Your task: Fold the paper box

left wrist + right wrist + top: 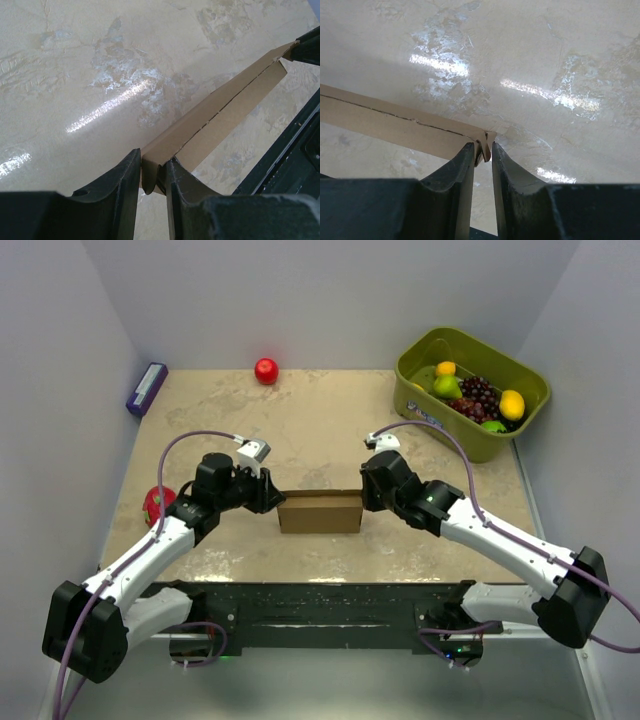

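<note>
You are pinching the paper box (320, 512) at both ends, mid-tabletop (320, 430). The left tool (152, 175) and right tool (483, 156) are each closing narrowly on cardboard. You seem to be forming the walls; next is probably pressing the ends inward evenly.
</note>
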Controlling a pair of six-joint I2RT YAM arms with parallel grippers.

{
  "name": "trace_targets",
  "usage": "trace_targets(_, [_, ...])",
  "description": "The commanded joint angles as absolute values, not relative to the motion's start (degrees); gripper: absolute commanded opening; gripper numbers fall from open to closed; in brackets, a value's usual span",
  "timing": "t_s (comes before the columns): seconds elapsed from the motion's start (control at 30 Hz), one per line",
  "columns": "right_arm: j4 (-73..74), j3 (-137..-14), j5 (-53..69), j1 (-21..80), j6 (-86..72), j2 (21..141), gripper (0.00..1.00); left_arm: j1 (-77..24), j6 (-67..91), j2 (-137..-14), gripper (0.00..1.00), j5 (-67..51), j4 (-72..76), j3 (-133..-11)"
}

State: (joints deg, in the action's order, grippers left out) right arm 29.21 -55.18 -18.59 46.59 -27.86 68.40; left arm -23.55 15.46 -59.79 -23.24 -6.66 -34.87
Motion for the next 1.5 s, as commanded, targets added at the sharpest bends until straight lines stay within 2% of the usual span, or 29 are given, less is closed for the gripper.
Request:
trace_targets(0.0, [27.7, -56.9, -20.0, 46.7, -26.5, 68.5, 0.17, -24.0, 14.9, -60.4, 0.29, -22.8, -8.5, -34.8])
trace_targets(0.13, [27.3, -57.0, -19.2, 46.7, -26.5, 68.8, 0.01, -24.0, 15.0, -60.4, 0.29, -22.9, -8.5, -34.8])
trace_targets(0.17, [27.4, -57.0, -18.9, 46.7, -26.5, 68.9, 0.00, -24.0, 15.0, -60.4, 0.29, -22.9, -8.5, -34.8])
trace_targets(1.1, [26.9, -48.9, -18.3, 48.7, -33.7, 67.0, 0.00, -24.3, 15.1, -60.6, 0.28, -24.3, -7.7, -34.7])
trace_targets(1.3, [26.9, -48.4, -19.4, 49.1, -34.7, 66.7, 0.00, -24.3, 14.7, -59.3, 0.41, -25.5, -6.0, -34.9])
trace_targets(1.33, [26.9, -48.5, -19.7, 49.1, -34.7, 66.7, 0.00, -24.3, 14.4, -59.0, 0.48, -25.5, -6.0, -35.2])
trace_targets(1.47, [27.3, -49.0, -20.3, 49.3, -34.9, 67.0, 0.00, -24.3, 12.3, -57.0, 0.67, -23.0, -7.0, -36.6])
